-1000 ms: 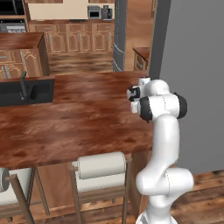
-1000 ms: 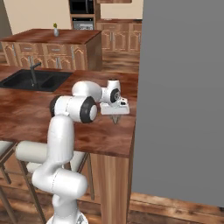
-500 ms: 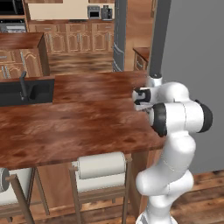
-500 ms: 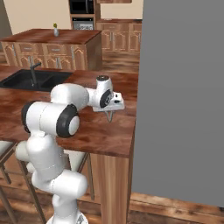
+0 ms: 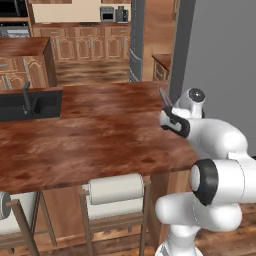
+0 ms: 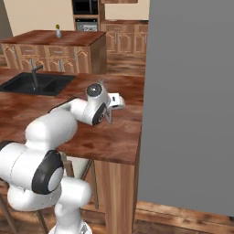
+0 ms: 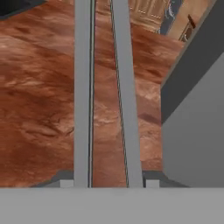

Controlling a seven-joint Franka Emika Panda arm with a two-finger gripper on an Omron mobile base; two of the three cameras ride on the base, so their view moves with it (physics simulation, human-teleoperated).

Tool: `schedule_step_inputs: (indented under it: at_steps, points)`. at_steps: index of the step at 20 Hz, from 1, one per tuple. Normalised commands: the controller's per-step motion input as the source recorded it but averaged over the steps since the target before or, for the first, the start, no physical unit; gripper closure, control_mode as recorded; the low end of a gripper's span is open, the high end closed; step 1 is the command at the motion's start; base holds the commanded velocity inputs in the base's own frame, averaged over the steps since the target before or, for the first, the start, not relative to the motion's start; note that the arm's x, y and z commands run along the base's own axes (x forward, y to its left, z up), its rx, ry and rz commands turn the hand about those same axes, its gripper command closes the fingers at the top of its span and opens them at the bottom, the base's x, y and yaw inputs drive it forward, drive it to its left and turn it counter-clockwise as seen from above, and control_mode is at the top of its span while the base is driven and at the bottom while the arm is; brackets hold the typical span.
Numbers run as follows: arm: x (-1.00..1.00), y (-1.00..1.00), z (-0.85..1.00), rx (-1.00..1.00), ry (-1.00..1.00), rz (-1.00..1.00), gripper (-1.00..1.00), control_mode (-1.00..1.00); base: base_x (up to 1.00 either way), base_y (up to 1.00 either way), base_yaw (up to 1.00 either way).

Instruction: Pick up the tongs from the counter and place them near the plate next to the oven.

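A: What is changing?
B: The arm is folding in closer than a second ago, carrying the gripper over the counter.

A: And the tongs?
B: The fingers are clamping them; both grey arms are running up past the grey wall.

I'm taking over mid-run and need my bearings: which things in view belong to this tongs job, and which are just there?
Job:
tongs, two arms running up from the gripper, shut on them
counter

Just there:
sink with faucet
stools
grey wall panel
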Motion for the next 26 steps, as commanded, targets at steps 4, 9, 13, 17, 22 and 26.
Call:
schedule_step_inputs:
  at_steps: [4,9,13,17,22,26]
  points:
    - [-0.53,0.01,0.7,-0.03,-0.28,0.06,1.0,-1.0,0.0,0.0,0.0]
    - [-0.52,0.16,0.38,-0.08,-0.06,0.0,1.0,-1.0,0.0,0.0,0.0]
    - [-0.23,0.19,0.03,-0.06,0.05,0.0,1.0,-1.0,0.0,0.0,0.0]
    - [-0.18,0.32,-0.08,-0.07,0.03,0.04,1.0,1.0,-0.12,0.18,0.03]
    - [0.0,0.0,0.0,0.0,0.0,0.0,1.0,1.0,-0.59,1.0,0.2]
    - [0.0,0.0,0.0,0.0,0.0,0.0,1.0,1.0,-0.59,1.0,0.23]
